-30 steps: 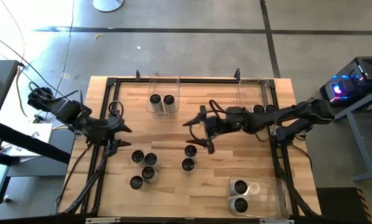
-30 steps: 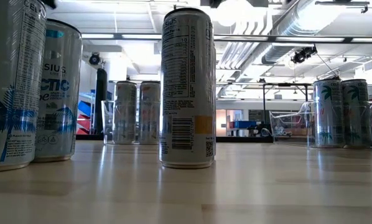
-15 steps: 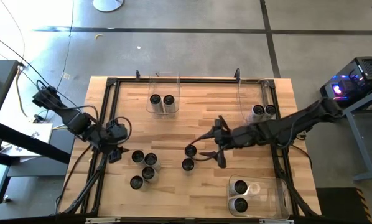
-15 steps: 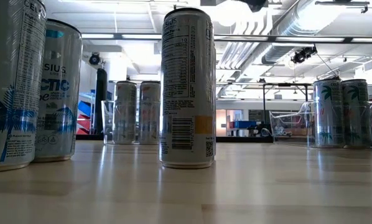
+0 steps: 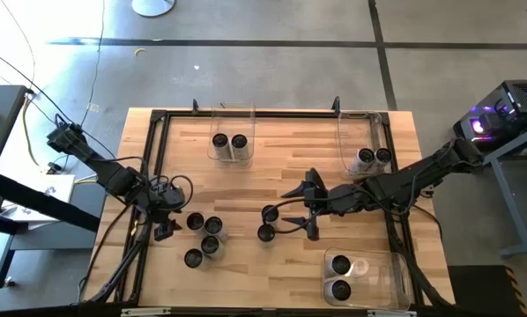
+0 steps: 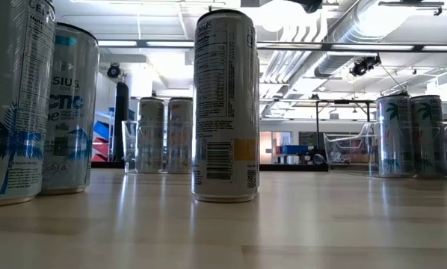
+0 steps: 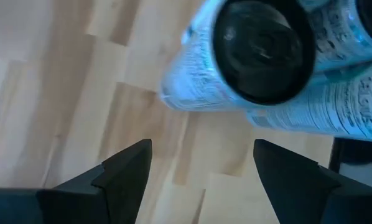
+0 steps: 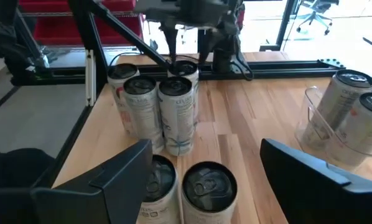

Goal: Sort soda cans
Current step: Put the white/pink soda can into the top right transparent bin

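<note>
Two soda cans (image 5: 270, 213) (image 5: 265, 232) stand upright in the table's middle. My right gripper (image 5: 294, 211) is open just to their right; in its wrist view both cans (image 8: 208, 186) (image 8: 158, 180) show between its fingers (image 8: 204, 165). Several more cans (image 5: 206, 236) stand in a cluster at the near left. My left gripper (image 5: 170, 218) is open beside the cluster's left side, and the nearest can's dark top (image 7: 264, 50) shows ahead of its fingers (image 7: 201, 171). In the low view one can (image 6: 223, 104) stands in the middle.
A clear bin (image 5: 231, 132) at the far middle holds two cans, a second bin (image 5: 356, 132) at the far right holds two, and a third (image 5: 378, 264) at the near right holds two. A black frame (image 5: 153, 119) runs round the table's edges.
My right gripper has gone toward the table's near edge and come up to the two middle cans, staying open. My left gripper has gone toward the near edge and toward the can cluster. No can has moved.
</note>
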### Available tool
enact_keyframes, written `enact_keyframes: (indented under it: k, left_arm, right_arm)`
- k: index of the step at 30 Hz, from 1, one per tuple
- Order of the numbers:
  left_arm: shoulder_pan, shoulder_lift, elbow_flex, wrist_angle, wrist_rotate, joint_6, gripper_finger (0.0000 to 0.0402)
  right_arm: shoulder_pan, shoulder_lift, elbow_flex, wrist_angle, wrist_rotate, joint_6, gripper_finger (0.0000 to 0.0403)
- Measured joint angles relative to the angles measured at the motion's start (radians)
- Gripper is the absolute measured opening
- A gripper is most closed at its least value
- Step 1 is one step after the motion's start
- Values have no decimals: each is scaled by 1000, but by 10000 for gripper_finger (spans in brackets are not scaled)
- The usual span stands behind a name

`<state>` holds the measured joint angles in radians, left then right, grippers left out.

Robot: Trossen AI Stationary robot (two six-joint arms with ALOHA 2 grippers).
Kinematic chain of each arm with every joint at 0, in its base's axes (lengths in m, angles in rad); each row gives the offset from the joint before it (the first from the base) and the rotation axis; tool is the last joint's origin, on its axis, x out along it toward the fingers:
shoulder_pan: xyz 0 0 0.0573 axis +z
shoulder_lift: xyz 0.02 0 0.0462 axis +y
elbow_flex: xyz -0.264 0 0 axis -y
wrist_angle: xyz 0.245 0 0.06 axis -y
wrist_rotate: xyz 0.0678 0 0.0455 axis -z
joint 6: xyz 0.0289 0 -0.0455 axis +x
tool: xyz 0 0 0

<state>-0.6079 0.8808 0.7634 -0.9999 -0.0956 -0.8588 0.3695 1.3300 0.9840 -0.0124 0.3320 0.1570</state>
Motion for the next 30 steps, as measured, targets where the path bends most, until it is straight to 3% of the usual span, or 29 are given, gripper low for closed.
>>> enact_keyframes:
  k: [8,15,22,30]
  left_arm:
    - [-7,41,-1,65,-3,101,278]
    - [-8,75,-1,149,11,99,294]
    - [-8,122,-1,166,-171,96,297]
    - [-8,173,-1,167,-177,218,297]
  right_arm:
    - [3,0,0,37,2,0,296]
    - [22,0,0,44,5,9,296]
    - [45,0,0,44,44,11,296]
    - [46,0,0,45,59,11,296]
